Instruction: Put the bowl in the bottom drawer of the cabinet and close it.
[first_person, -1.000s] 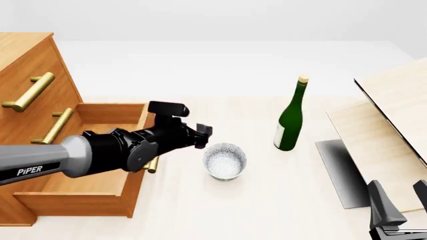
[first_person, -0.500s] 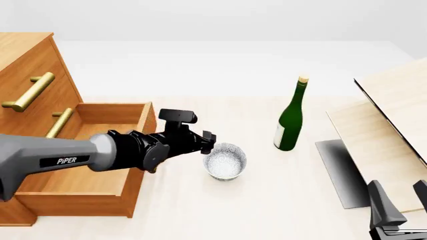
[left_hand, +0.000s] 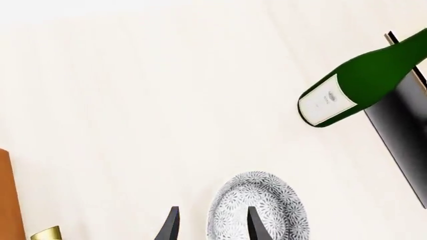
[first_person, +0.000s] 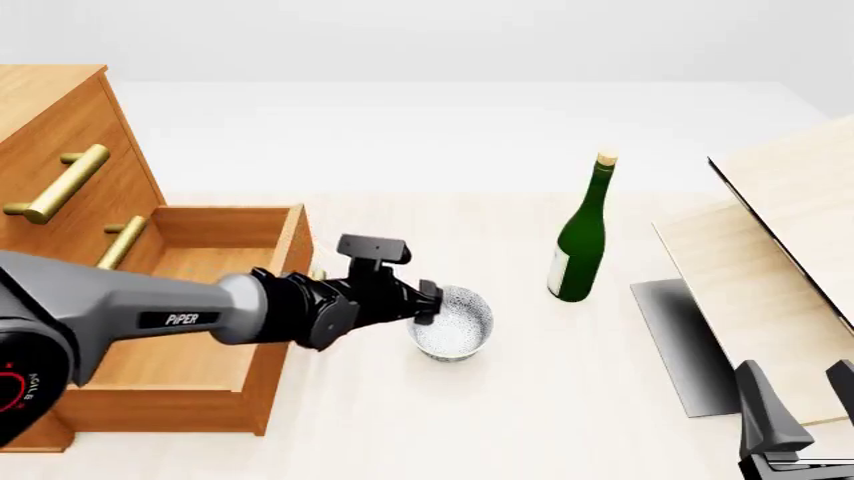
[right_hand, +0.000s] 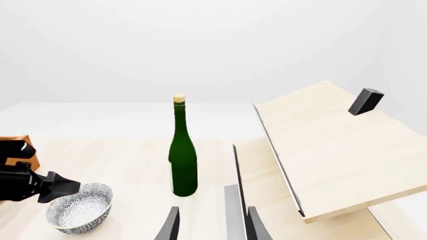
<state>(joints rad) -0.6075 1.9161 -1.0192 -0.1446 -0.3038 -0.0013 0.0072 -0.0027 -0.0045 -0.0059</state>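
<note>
Bowl (first_person: 451, 321) rim between spread left pincer (left_hand: 210, 225) fingers; bottom drawer (first_person: 174, 350) open alongside.

The speckled silvery bowl (first_person: 451, 321) stands upright near the tabletop's middle, just beside the open bottom drawer (first_person: 174, 345) of the orange-brown cabinet (first_person: 60, 150) at the left edge, whose two upper drawers, brass-handled, are shut.

Cabinet (first_person: 54, 150) far left, bottom drawer (first_person: 174, 370) pulled out. Bowl (first_person: 451, 322) on table (first_person: 534, 420) just right of drawer. Bottle (first_person: 582, 235) right of bowl, behind. Boards (first_person: 787, 260) far right.
</note>
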